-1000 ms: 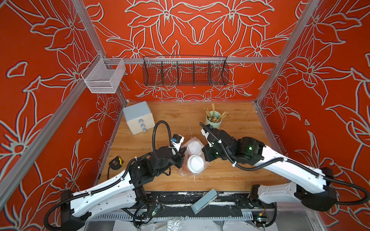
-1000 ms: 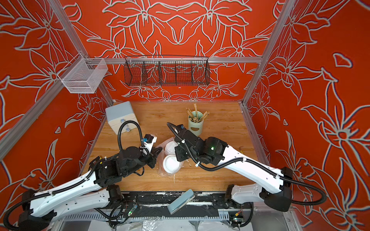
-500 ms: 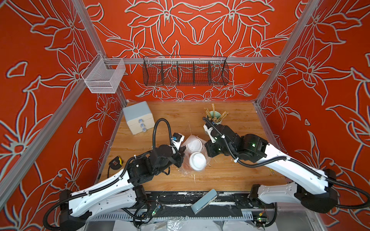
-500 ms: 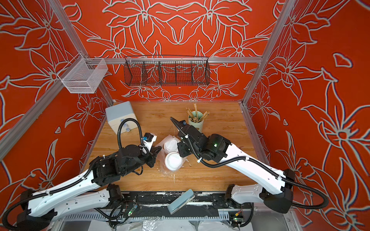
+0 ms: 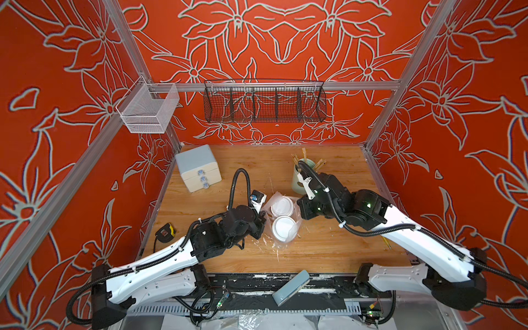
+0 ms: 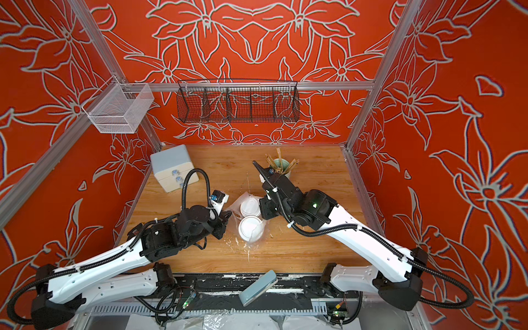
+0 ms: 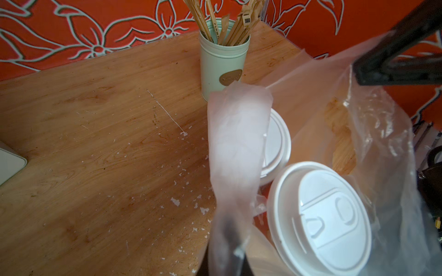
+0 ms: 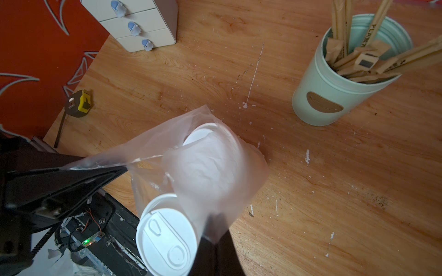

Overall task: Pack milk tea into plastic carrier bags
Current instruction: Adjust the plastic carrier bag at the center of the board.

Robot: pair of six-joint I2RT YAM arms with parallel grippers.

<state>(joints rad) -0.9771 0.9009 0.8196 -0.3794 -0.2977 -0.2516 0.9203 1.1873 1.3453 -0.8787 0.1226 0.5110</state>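
Way over at the left edge of the wooden table (image 5: 257,251) a yellow tape measure (image 5: 164,233) is lying, and a little drawer box (image 5: 197,168) is sitting further back. The left gripper (image 8: 117,170) is pinching fully closed on one handle strip of the plastic bag (image 7: 382,148) and holding it up. The bag is sitting mid-table between the two arms. Both milk tea cups are standing upright inside it, right beside each other, white lids showing: far cup (image 5: 282,206), near cup (image 5: 284,228). The right gripper (image 7: 358,68) is clamping tight on the bag's opposite edge, so the mouth is gaping between them. Behind that arm, the mint canister (image 8: 334,95) of sticks is standing apart.
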